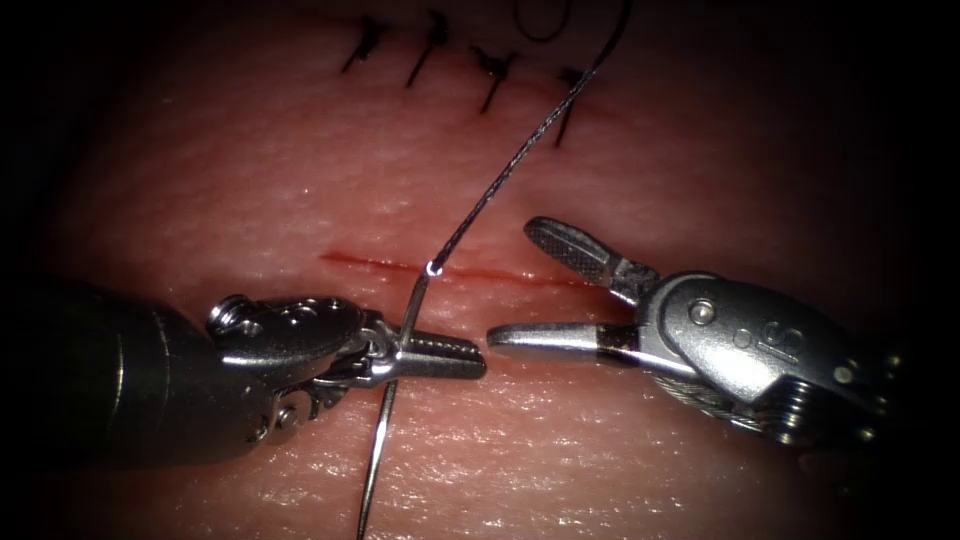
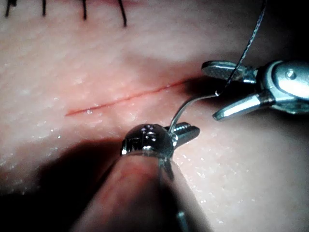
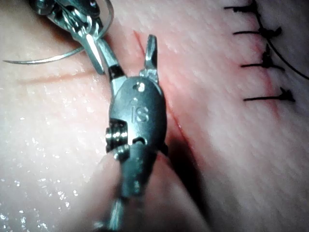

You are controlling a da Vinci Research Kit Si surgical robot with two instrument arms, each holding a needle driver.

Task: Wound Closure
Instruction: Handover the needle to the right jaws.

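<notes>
Pork-belly tissue fills background; short red cut at centre, four finished stitches toward 12 o'clock. Left tool clamped tight on curved needle near thread end, needle clear of tissue. Thread runs toward 1 o'clock. Right tool gaping wide, holding nothing, tips just beside left tool.

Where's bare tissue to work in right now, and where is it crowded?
Free: the tissue between the stitches and the cut, left of the thread. Crowded: mid-cut, where the left tool grips the needle mid-curve, out of tissue, facing the open, empty right tool.
</notes>
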